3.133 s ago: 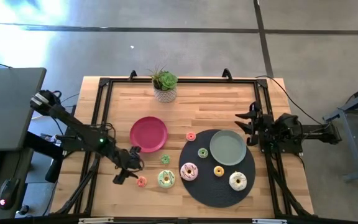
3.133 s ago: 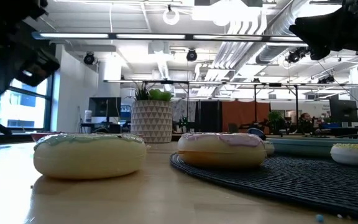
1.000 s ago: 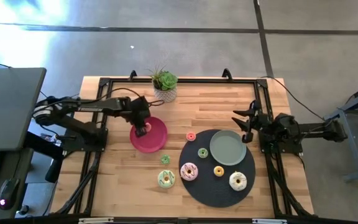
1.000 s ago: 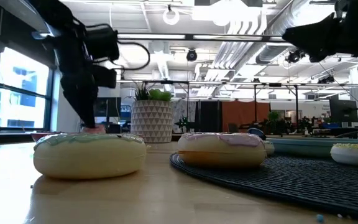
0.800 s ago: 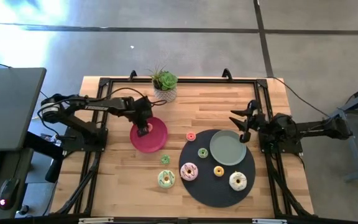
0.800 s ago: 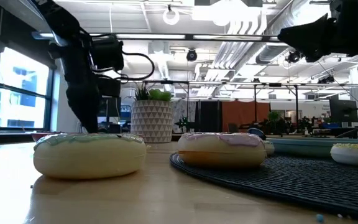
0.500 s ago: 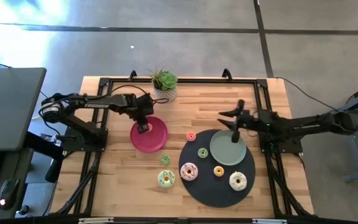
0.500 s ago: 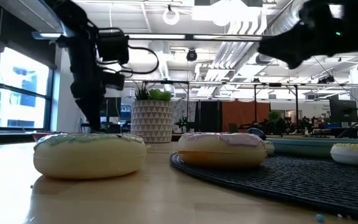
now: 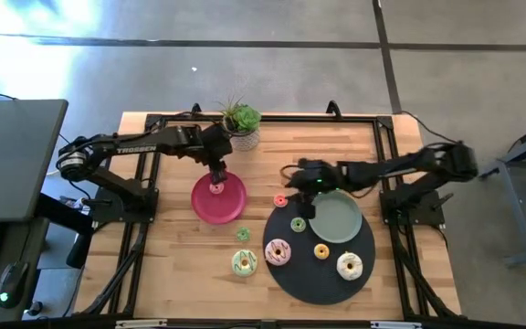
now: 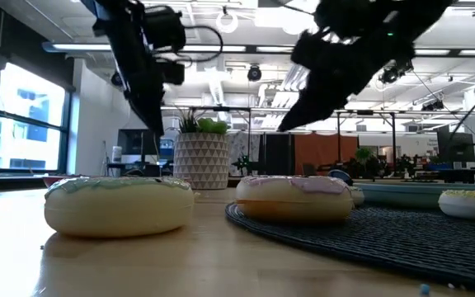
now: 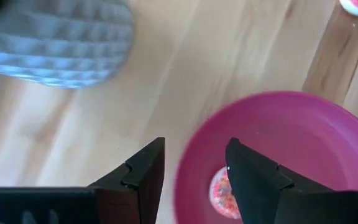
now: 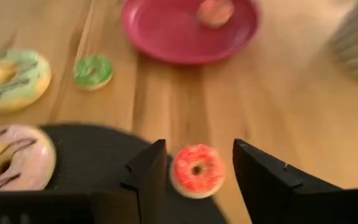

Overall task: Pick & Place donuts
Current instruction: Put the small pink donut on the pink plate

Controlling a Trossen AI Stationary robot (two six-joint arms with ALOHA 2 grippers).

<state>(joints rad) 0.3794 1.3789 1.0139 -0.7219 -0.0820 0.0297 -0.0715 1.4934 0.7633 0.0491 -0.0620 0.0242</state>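
Several toy donuts show in the high view. A tiny orange one (image 9: 215, 187) lies on the magenta plate (image 9: 231, 206). A tiny red one (image 9: 279, 199) and a tiny green one (image 9: 243, 235) lie on the wood, as does the pale green one (image 9: 244, 263). The pink (image 9: 278, 251), white (image 9: 350, 266), yellow (image 9: 321, 251) and another small greenish donut (image 9: 298, 224) lie on the black mat. My left gripper (image 9: 215, 172) hangs open over the plate's far edge, past the orange donut (image 11: 224, 193). My right gripper (image 9: 288, 187) is open above the red donut (image 12: 197, 169), which shows between its fingers.
A grey-green plate (image 9: 336, 217) sits on the round black mat (image 9: 310, 283). A potted plant (image 9: 242, 132) stands at the far edge, close behind my left gripper. A black frame (image 9: 149, 174) borders the table. Bare wood lies between the magenta plate and the mat.
My left gripper has risen from the magenta plate and drawn toward the far edge. The orange donut now lies alone on the plate. My right arm has swung from the table's right side far toward the left, past the grey-green plate, to above the red donut.
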